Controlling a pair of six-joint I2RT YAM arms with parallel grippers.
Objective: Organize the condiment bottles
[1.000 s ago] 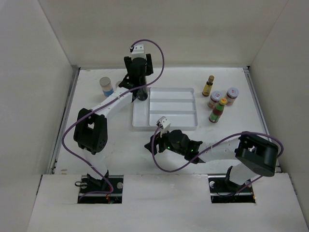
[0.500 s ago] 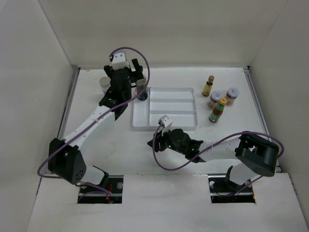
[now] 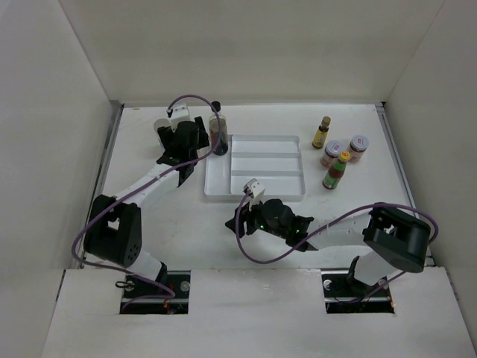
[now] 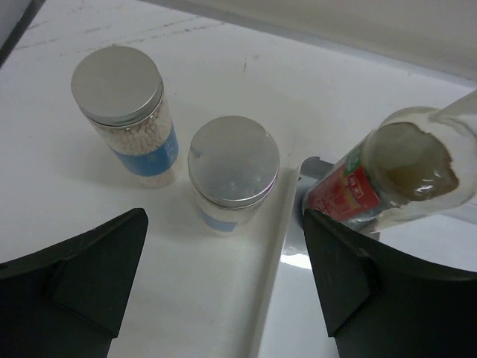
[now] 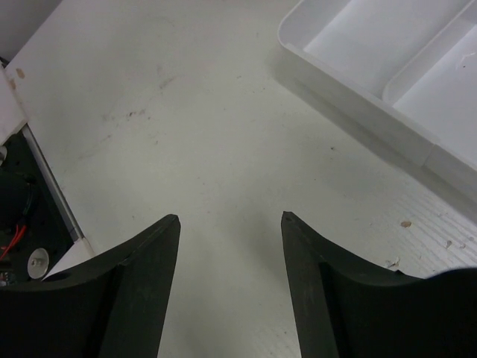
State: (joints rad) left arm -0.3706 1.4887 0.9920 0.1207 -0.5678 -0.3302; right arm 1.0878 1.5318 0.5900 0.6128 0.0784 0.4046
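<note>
- From above: early in the job, by the look of it. Only the dark bottle [image 3: 218, 134] stands at the tray [image 3: 264, 160], in its far left corner.
- Outside the tray, near its right edge on the table [image 3: 186, 216]: little yellow bottle [image 3: 322, 132], left red jar [image 3: 333, 152], right red jar [image 3: 359, 147], red-sauce bottle [image 3: 337, 171]. None sorted yet.
- Left arm stretched toward the far left of the table, left gripper [image 3: 182, 138] near the dark bottle. Right arm folded low across the front, right gripper [image 3: 250, 216] near the tray's front left corner.
- Left wrist: fingers [image 4: 82, 276] spread wide with nothing between them — not holding anything.
- Ahead of them, left of the tray rim: blue-labelled jar [image 4: 123, 112] and silver-lidded jar [image 4: 232, 168], both upright, close together but apart.
- Dark bottle off to the right, inside the rim as far as can be told. Upright or leaning — cannot tell.
- Right wrist: fingers [image 5: 141, 291] parted over the table, gripping nothing. Tray corner at upper right, no bottle in sight.
- Left to do, most likely: six of the seven, with the two jars by the left gripper the handiest.
</note>
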